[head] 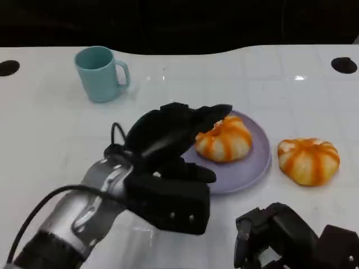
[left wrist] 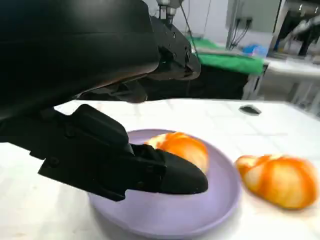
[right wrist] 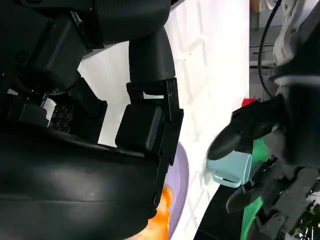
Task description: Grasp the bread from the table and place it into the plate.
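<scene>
In the head view, 1 bread roll [head: 225, 139] is lying on the purple plate [head: 247, 171] at the centre of the frame, orange-striped and resting toward the plate's upper part. A 2nd bread roll [head: 309, 160] is sitting on the white table [head: 50, 129] just to the right of the plate, close to its rim but not on it. A teal mug [head: 101, 73] is standing upright at the upper left of the frame, well apart from the plate, its handle pointing right.

The left hand [head: 176, 154] is reaching in from the lower left, its fingers spread wide and holding nothing; the upper fingers are hovering at the left edge of the roll on the plate, and whether they are touching it cannot be told. In the left wrist view, 1 finger [left wrist: 175, 175] is extending over the plate [left wrist: 220, 200] in front of the roll [left wrist: 182, 147], while the other roll [left wrist: 280, 180] is lying at the right on the table.

The right hand [head: 291, 235] is sitting at the lower right corner of the head view, below the 2nd roll and apart from it; how far its fingers are spread cannot be told.
</scene>
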Controlling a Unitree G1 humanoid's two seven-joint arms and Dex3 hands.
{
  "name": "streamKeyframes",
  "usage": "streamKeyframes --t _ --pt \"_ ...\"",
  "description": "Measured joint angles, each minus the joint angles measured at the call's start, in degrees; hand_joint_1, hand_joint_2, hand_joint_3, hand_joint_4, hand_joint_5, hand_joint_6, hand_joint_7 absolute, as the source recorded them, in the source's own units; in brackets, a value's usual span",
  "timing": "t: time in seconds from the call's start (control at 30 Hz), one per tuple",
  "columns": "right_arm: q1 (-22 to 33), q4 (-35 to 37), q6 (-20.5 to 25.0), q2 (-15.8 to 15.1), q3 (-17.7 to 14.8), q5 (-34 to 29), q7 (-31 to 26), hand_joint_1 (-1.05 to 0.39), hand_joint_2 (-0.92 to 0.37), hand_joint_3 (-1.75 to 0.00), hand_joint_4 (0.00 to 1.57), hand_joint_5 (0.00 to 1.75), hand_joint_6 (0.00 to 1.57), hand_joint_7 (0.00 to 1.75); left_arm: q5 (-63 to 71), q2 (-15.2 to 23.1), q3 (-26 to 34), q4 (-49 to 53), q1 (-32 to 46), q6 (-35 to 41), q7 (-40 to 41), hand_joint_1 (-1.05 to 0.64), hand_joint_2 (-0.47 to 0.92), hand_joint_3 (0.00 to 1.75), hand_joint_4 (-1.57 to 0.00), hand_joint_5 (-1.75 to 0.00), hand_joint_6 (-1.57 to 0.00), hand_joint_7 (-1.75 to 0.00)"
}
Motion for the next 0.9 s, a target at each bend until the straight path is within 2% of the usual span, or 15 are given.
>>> streamKeyframes --t 0.07,0.13,0.17,0.2,0.23,0.3,0.4,0.57,0.9 --pt "0.0 0.0 0.0 0.0 0.0 0.0 0.0 -1.05 -0.13 -1.36 1.54 1.30 1.57 1.06 -1.6 -0.1 1.3 -0.5 1.7 -1.7 0.7 -0.56 0.92 0.25 -0.76 -0.94 -0.70 -0.21" --pt "0.0 -0.1 0.1 0.0 0.0 0.1 0.0 -1.05 -0.14 -1.35 1.54 1.30 1.57 1.06 -5.9 -0.6 3.9 -1.2 4.6 -5.3 2.6 -0.54 0.92 0.26 -0.78 -1.21 -0.77 -0.28" --pt "0.0 -0.1 0.1 0.0 0.0 0.1 0.0 -1.05 -0.14 -1.34 1.54 1.30 1.57 1.06 -8.0 -1.1 5.0 -1.4 6.1 -7.0 3.0 -0.53 0.92 0.26 -0.76 -1.37 -0.76 -0.40" --pt "0.0 -0.1 0.1 0.0 0.0 0.2 0.0 -1.05 -0.14 -1.34 1.54 1.30 1.57 1.06 -10.5 -1.6 5.9 -1.6 7.5 -8.6 3.2 -0.52 0.92 0.26 -0.74 -1.46 -0.70 -0.56" --pt "0.0 -0.1 0.1 0.0 0.0 0.2 0.0 -1.05 -0.15 -1.34 1.54 1.30 1.57 1.06 -12.5 -1.9 6.7 -1.7 8.7 -10.0 3.2 -0.52 0.92 0.28 -0.72 -1.57 -0.61 -0.82" --pt "-0.1 0.1 0.0 0.0 0.0 0.2 0.0 -1.05 -0.17 -1.30 1.55 1.29 1.57 1.05 -16.7 -2.1 8.1 -1.8 10.7 -12.7 2.4 -0.54 0.92 0.30 -0.66 -1.70 -0.50 -1.22" --pt "-0.3 1.0 0.0 0.0 0.0 0.5 0.3 -1.05 -0.17 -1.28 1.55 1.29 1.57 1.04 -25.3 -2.2 9.9 -1.8 12.9 -16.1 -2.6 -0.56 0.92 0.30 -0.65 -1.74 -0.49 -1.47" --pt "-0.4 1.1 0.1 0.0 -0.1 0.6 0.4 -1.05 -0.17 -1.28 1.53 1.29 1.57 1.04 -42.0 -3.1 12.2 -2.0 17.1 -16.6 -15.0 -0.63 0.92 0.28 -0.66 -1.75 -0.50 -1.57" --pt "-0.5 0.8 1.3 -0.2 -0.1 0.2 0.3 -1.05 -0.15 -1.28 1.52 1.30 1.57 1.02 -55.6 -4.4 16.7 -3.9 23.5 -10.8 -27.4 -0.65 0.92 0.23 -0.74 -1.75 -0.54 -1.73"
